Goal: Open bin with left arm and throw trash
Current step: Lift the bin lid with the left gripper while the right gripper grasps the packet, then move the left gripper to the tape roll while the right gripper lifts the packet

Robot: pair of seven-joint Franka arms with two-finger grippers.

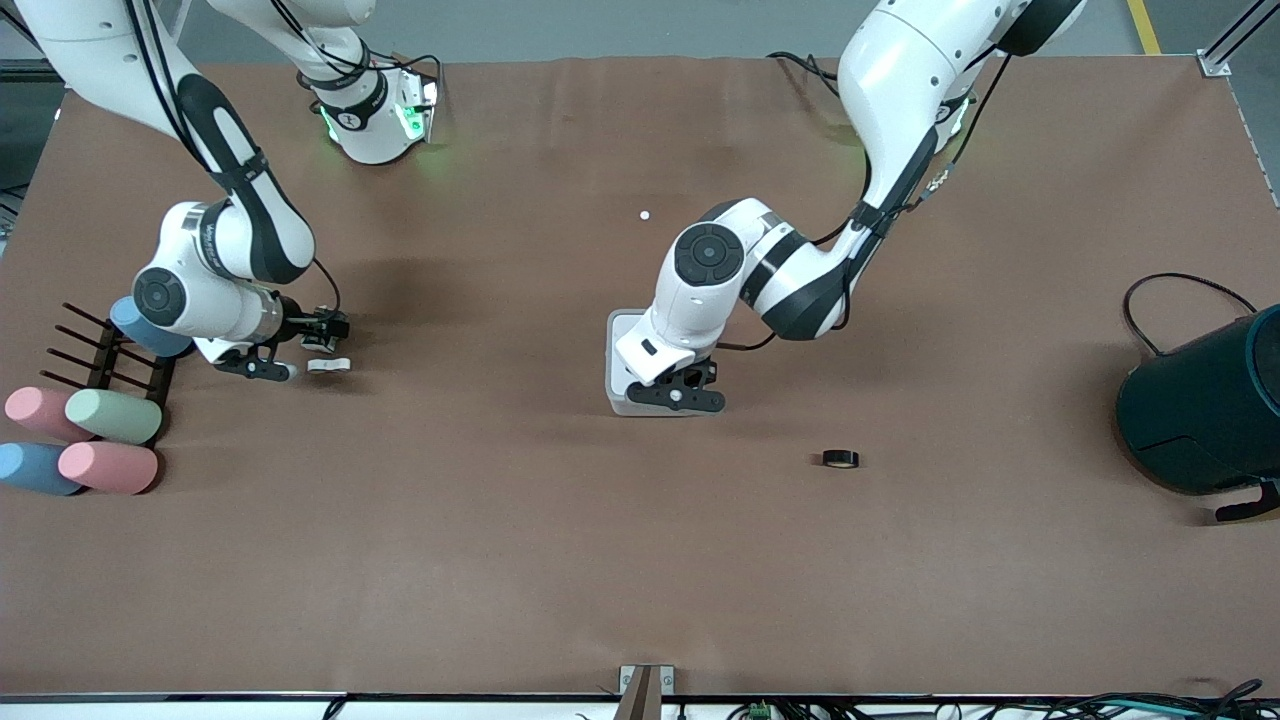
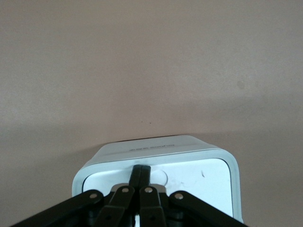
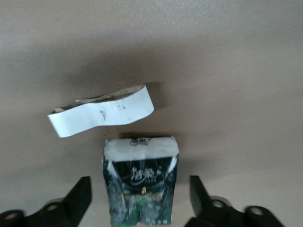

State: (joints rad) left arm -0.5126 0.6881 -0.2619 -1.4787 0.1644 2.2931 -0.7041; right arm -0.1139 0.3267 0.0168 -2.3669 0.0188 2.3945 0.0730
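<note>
The left arm reaches in from its base and bends sharply down at the wrist, planting the left gripper (image 1: 676, 396) on the bin (image 1: 618, 368) at mid-table. In the left wrist view the fingertips (image 2: 140, 174) are pressed tight together with nothing between them, resting on the bin's white lid (image 2: 189, 177) near a round dimple; the lid lies flat and closed, so what's inside can't be seen.

Toward the right arm's end of the table, the right arm folds low, its right gripper (image 1: 322, 335) down at the tabletop. Its fingers (image 3: 75, 201) are spread wide on either side of the black wrapper (image 3: 140, 187), not touching it. The curled white strip (image 3: 102, 111) lies just beside the wrapper.

From the bin, the black tape ring (image 1: 840, 459) sits at about four o'clock, nearer the front camera, alone on the brown table (image 1: 500, 560).

The dark teal container (image 1: 1205, 405) stands at the left arm's end.
</note>
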